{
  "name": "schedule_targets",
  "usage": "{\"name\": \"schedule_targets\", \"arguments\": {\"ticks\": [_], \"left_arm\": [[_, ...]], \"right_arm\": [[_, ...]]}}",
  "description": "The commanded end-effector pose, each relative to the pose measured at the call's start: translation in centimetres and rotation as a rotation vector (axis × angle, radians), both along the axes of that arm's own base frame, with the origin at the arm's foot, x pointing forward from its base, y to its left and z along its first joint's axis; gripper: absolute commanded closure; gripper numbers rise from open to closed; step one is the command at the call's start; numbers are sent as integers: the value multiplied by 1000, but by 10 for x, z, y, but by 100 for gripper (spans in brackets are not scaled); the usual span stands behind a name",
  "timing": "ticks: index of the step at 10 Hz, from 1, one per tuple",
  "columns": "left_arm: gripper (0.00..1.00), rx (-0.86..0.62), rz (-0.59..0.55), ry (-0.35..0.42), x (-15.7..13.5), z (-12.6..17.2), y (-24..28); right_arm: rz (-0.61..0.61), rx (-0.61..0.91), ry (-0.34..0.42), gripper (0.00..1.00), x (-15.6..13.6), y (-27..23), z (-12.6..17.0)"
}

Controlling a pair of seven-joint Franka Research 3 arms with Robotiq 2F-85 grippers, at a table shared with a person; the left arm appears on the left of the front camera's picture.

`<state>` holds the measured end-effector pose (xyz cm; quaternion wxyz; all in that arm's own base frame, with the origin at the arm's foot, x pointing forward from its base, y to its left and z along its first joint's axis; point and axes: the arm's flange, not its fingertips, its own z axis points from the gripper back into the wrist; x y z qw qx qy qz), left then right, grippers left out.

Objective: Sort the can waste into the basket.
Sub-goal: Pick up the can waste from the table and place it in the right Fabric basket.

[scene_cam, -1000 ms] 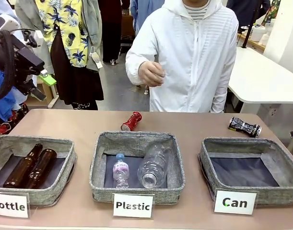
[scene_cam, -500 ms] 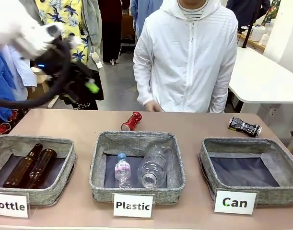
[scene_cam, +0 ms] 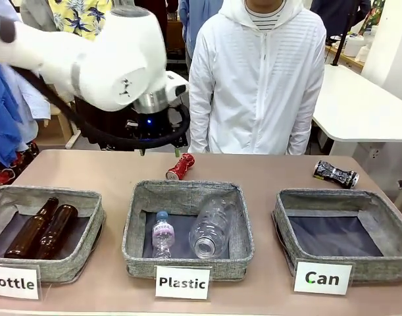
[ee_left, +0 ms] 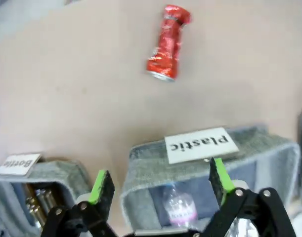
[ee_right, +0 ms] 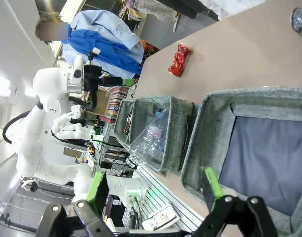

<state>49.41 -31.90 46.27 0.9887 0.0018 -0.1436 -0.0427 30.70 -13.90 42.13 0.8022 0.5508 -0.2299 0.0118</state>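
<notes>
Front view takes in the long brown table (scene_cam: 266, 178), with the white left arm (scene_cam: 115, 62) reaching in above its far edge and a person in a white hooded jacket (scene_cam: 266, 79) standing behind.

Three grey felt-like square baskets sit in a row. The one fronted by the white "Can" sign (scene_cam: 329, 195) shows only its dark lining, so no can has been sorted yet. In the right wrist view it lies just below and ahead of the right gripper (ee_right: 154, 183), whose green-padded fingers stand wide apart and hold nothing.

The basket signed "Plastic" (scene_cam: 187, 191) holds clear plastic bottles (scene_cam: 210, 227), and the basket signed "Bottle" (scene_cam: 49, 194) holds brown glass bottles (scene_cam: 39, 227).

The left gripper (ee_left: 159, 177) hangs over the Plastic basket, jaws spread and empty. The crushed shiny red can (ee_left: 168, 42) lies on bare table well ahead of its fingertips, past the basket's far rim and roughly centred between them. The crushed black-and-silver printed can (scene_cam: 335, 174) lies on the table beyond the Can basket, far ahead of the right gripper.

Both cans remain to be picked up and dropped in. The left gripper looks set to go for the red can first.
</notes>
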Motion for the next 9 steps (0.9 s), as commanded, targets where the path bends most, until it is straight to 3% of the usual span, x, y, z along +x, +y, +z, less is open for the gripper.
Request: {"name": "schedule_targets", "arguments": {"ticks": [1,2,6,7,9], "left_arm": [[0,53,53,11,23,13,-35],[0,0,0,0,0,0,0],[0,24,24,2,9,0,-14],[0,41,-118,60,27,3,-20],[0,99,-337,81,48,6,-26]], "right_arm": [[-5,18,-37,0,4,0,1],[-5,18,-37,0,4,0,1],[-5,18,-37,0,4,0,1],[-5,18,-37,0,4,0,1],[-5,18,-37,0,4,0,1]]}}
